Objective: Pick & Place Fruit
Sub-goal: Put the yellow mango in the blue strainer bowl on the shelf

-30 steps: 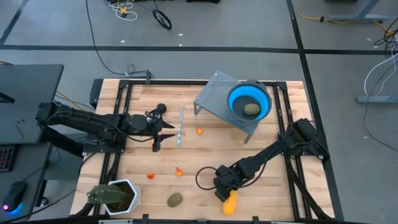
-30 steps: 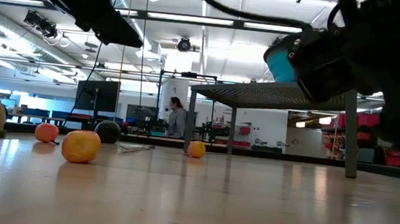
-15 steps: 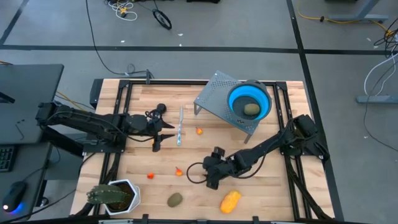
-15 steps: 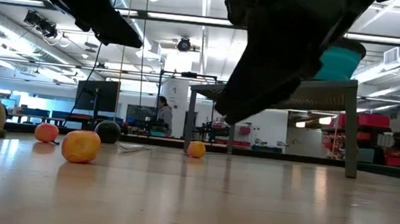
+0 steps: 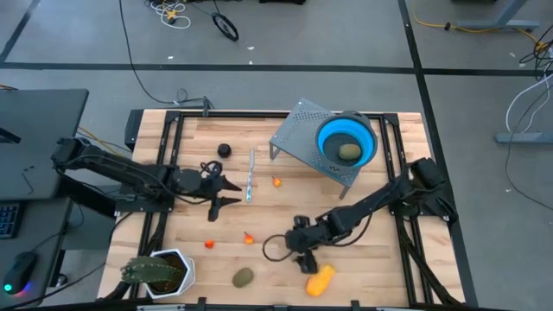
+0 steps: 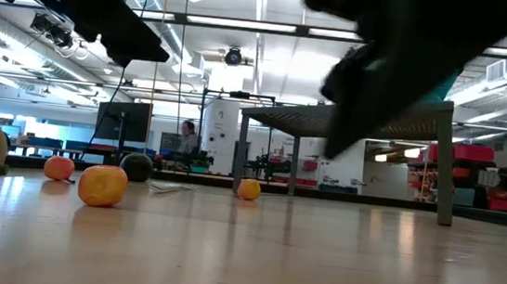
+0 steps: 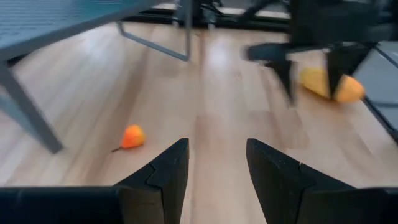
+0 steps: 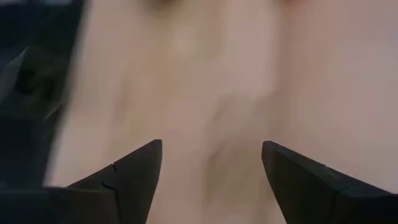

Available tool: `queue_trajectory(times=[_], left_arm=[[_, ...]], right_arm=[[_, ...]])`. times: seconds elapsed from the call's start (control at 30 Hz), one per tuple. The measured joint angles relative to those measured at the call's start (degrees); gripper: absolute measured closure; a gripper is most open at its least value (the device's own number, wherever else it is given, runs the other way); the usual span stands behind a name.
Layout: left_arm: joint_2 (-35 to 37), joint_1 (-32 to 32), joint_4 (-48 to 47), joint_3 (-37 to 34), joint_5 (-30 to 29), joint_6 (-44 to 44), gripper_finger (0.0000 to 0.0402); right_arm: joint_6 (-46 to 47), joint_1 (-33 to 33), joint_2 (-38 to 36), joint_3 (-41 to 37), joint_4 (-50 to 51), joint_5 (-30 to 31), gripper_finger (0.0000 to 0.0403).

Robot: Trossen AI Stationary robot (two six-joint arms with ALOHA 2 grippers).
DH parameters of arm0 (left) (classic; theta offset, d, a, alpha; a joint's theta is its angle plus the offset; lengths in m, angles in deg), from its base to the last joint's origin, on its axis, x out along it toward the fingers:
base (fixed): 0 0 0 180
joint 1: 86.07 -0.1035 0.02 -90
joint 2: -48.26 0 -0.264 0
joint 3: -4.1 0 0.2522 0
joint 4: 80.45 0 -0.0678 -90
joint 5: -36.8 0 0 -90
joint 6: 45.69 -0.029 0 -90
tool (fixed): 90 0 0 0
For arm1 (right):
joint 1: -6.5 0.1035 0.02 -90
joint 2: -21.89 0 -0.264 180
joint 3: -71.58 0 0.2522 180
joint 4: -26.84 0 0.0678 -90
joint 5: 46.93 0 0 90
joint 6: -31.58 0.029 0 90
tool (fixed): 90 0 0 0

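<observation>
Right tool hovers low over the wooden bench, its fingers spread wide and holding nothing. Just beside it, toward the bench's front edge, lies the stubby yellow fruit. One olive-brown oval rests further along that front edge, next to the potted plant. Another oval sits inside the blue bowl on the grey rack. Left tool waits open and empty near the pale-blue stick, with a dark round fruit behind it. Small orange bits dot the middle.
</observation>
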Motion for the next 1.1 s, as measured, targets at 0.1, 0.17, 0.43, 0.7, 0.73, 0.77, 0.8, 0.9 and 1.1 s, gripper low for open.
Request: queue_trajectory(times=[0.1, 0.17, 0.43, 0.7, 0.73, 0.77, 0.8, 0.9, 1.1], left_arm=[[0.00, 0.24, 1.11, -0.90, -2.74, 2.20, 0.0232], [0.00, 0.26, 1.24, -1.36, -4.19, 4.17, 0.0232], [0.00, 0.44, 1.62, -2.48, -8.55, 11.20, 0.0232], [0.00, 2.72, 1.22, -2.48, -12.76, 11.79, 0.0232], [0.00, 3.04, 1.20, -2.48, -13.38, 12.38, 0.0232], [0.00, 3.39, 1.20, -2.48, -14.27, 12.87, 0.0232], [0.00, 3.73, 1.17, -2.48, -15.35, 13.52, 0.0232], [0.00, 4.81, 1.17, -2.48, -19.69, 15.31, 0.0232], [0.00, 7.05, 1.15, -2.48, -26.91, 19.81, 0.0232]], right_arm=[[-1.34, 1.16, -1.88, 0.00, 3.24, -5.97, 0.0119], [-2.86, 1.99, -3.22, 0.01, 5.25, -7.16, 0.0119], [-9.87, 5.22, -6.35, 0.04, 7.73, -7.60, 0.0119], [-10.19, 9.29, -5.88, 0.04, 12.81, -4.01, 0.0118], [-10.11, 9.88, -5.88, 0.04, 12.54, -4.26, 0.0118], [-9.97, 10.49, -5.88, 0.04, 12.58, -4.33, 0.0118], [-9.95, 11.13, -5.88, 0.04, 12.59, -4.29, 0.0118], [-10.35, 12.77, -5.88, 0.04, 13.17, -4.01, 0.0115], [-11.51, 14.56, -5.88, -1.66, 11.02, 4.07, 0.0076]])
